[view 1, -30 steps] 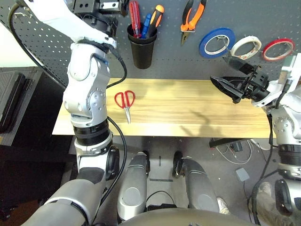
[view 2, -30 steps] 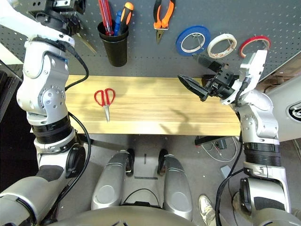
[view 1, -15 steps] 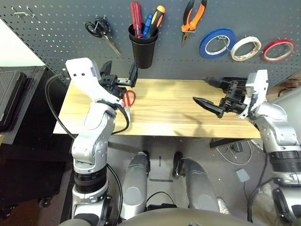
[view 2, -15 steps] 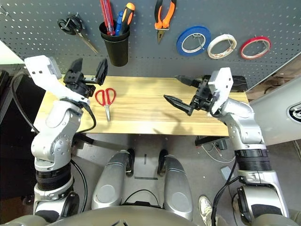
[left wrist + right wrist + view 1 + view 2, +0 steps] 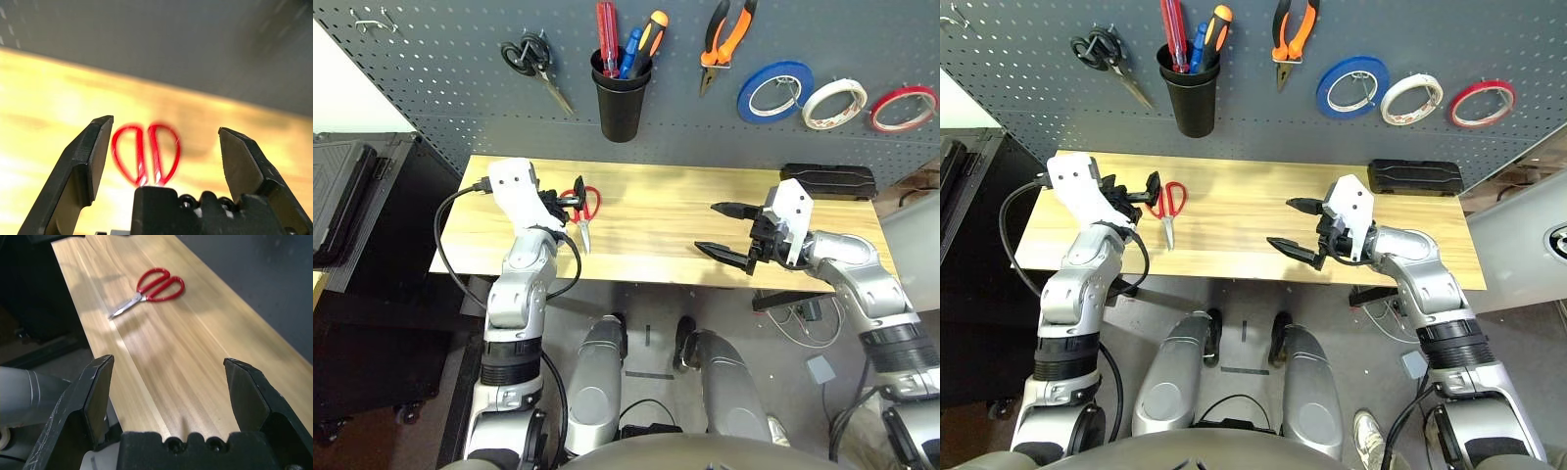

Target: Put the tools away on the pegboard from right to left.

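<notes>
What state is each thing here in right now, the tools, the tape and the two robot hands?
red-handled scissors: flat on the table, blades closed
pliers: hung on the pegboard
red-handled screwdriver: upright in the black cup
white tape roll: hung
left gripper: jaws open, by the scissors
right gripper: jaws open, empty

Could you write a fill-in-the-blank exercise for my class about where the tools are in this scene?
1. The red-handled scissors lie on the wooden ____.
2. The left claw is beside the scissors with its fingers ____.
3. The white tape roll hangs on the pegboard between the blue roll and the ____ roll.
4. The red-handled screwdriver stands in the black ____.

Missing words: table; open; red; cup
</notes>
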